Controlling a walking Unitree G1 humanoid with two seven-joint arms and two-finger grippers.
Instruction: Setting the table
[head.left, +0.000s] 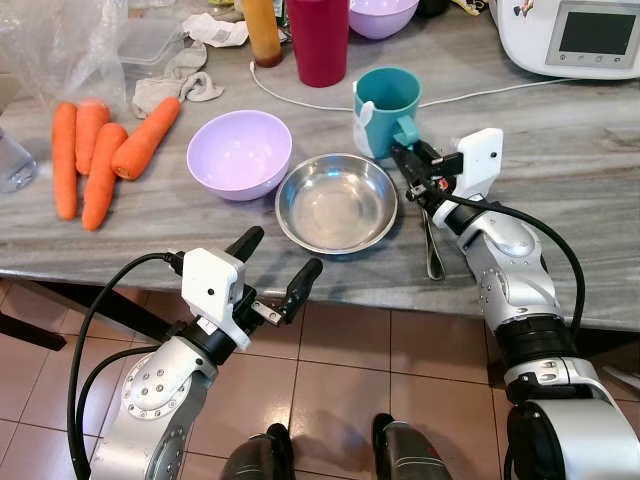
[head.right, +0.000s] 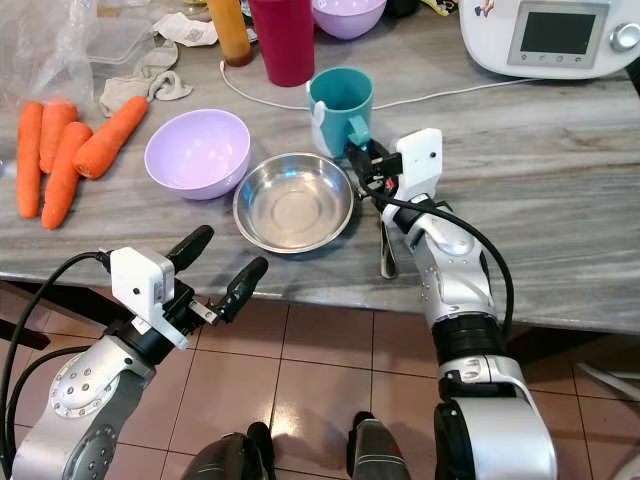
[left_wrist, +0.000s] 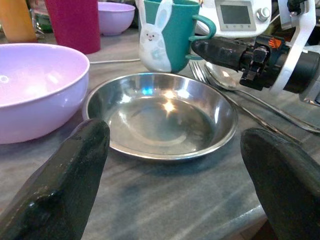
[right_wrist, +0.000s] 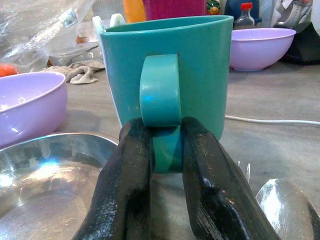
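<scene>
Colours as I see them from the head camera. The mug (head.left: 385, 106) is teal, and from the left wrist I can see a white rabbit printed on its side. The steel bowl (head.left: 337, 203) is bright silver and mirror-like. The near bowl (head.left: 239, 153) is pale lilac, as is the far bowl (head.left: 382, 14). The four carrots (head.left: 100, 152) are orange. The tumbler (head.left: 318, 40) is deep magenta, the bottle (head.left: 261, 32) amber-orange. The counter (head.left: 560, 150) is grey with streaked, wood-like veining. The cable (head.left: 300, 98) and the appliance (head.left: 570, 35) are white. The floor tiles (head.left: 330, 380) are terracotta pink. Both the right gripper (head.left: 412, 172) and the left gripper (head.left: 275, 262) have black fingers and white housings.
</scene>
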